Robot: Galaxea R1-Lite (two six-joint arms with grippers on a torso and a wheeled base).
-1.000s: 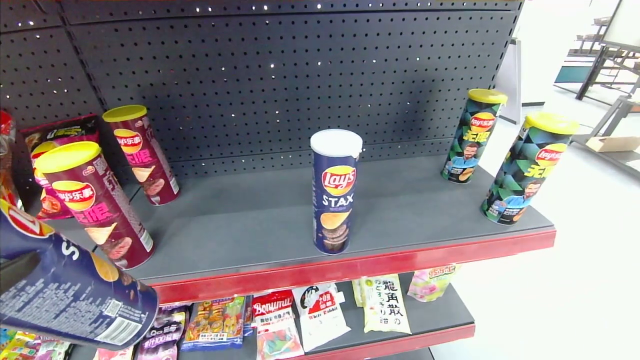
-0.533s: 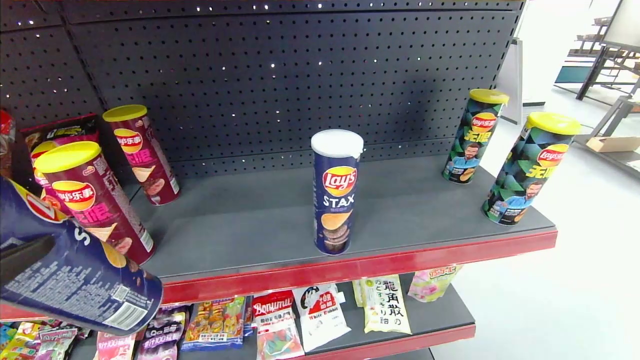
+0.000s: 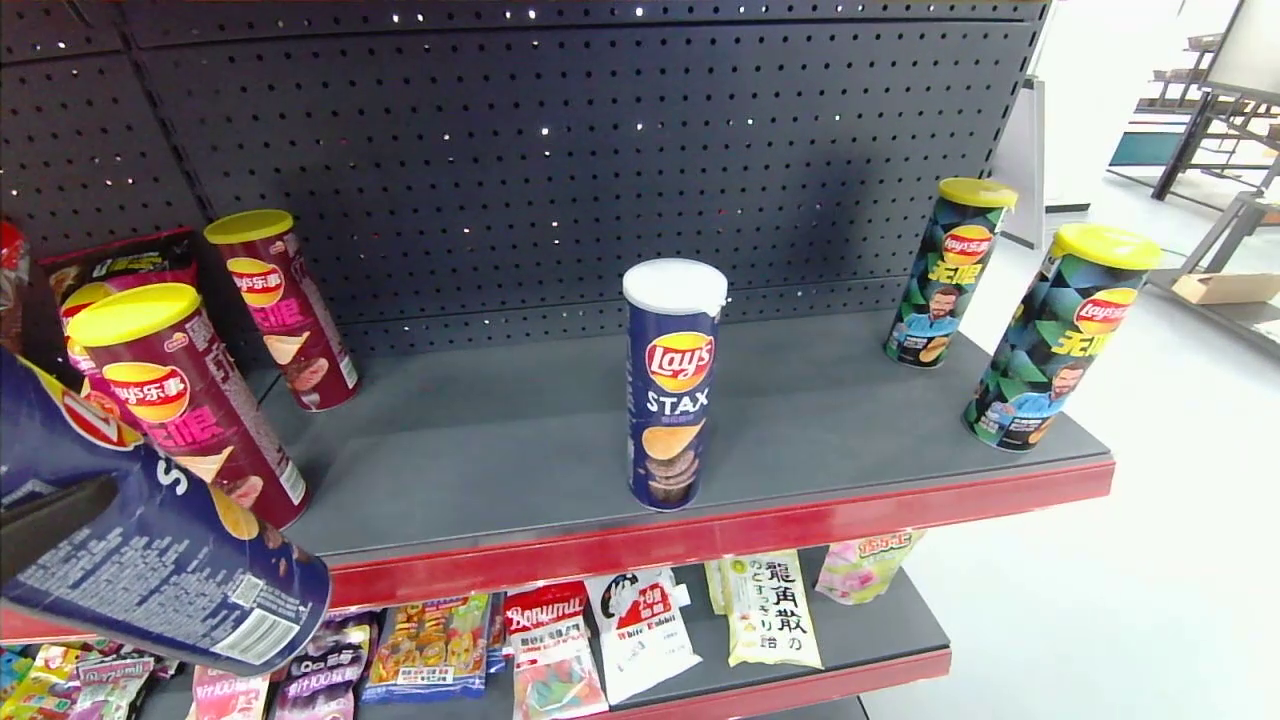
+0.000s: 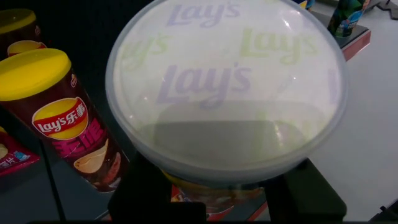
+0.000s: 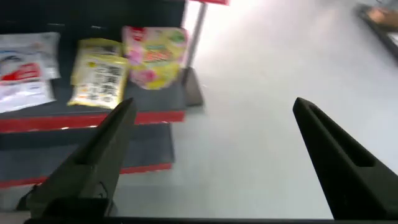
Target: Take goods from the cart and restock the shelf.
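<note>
At lower left, the left gripper clamps a tilted blue can; I'd upright it above the shelf first.

I see logos and lettering on the blue can, maroon cans and green cans; a barcode on the held can; faint logos on its lid; characters on packets.

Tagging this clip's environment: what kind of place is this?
Likely a shop aisle, or a mock-up of one: red-edged shelf with pegboard back, chip canisters standing on it, snack packets on the tier below.
</note>
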